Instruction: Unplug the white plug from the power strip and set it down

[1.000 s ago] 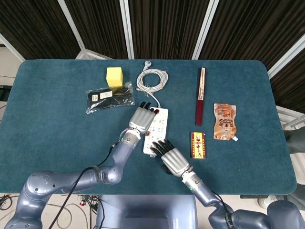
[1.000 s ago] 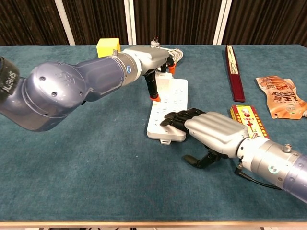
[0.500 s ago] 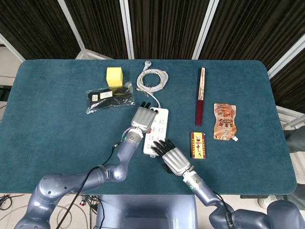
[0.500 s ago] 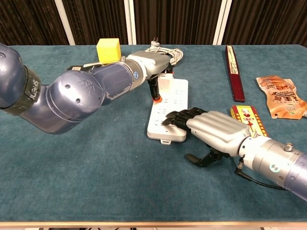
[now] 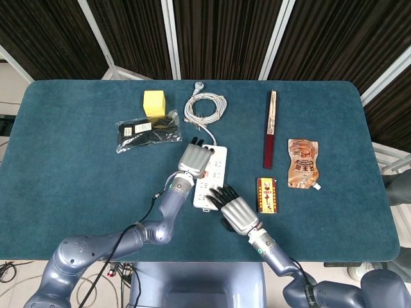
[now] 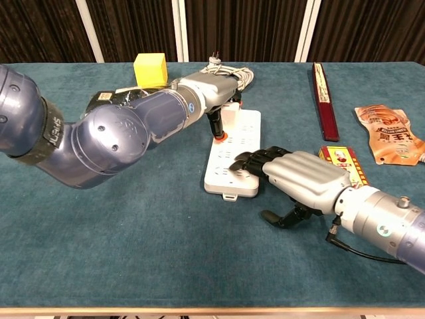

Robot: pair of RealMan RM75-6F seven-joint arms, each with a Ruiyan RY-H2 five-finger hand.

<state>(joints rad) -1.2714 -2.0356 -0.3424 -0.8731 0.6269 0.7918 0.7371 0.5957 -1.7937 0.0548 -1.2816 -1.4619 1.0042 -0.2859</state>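
The teal table (image 5: 77, 167) fills both views. At frame centre the white power strip (image 5: 213, 174) lies lengthwise. The left hand (image 5: 194, 157) covers its upper end, fingers curled down there; whether they pinch the white plug, hidden beneath, I cannot tell. The right hand (image 5: 232, 208) presses flat, close-set fingers on its lower end. Labels are too small to read.

No words can be read here. The orange pouch (image 6: 390, 141) and the small red and yellow box (image 6: 344, 163) have print on them (too small and blurry to make out)
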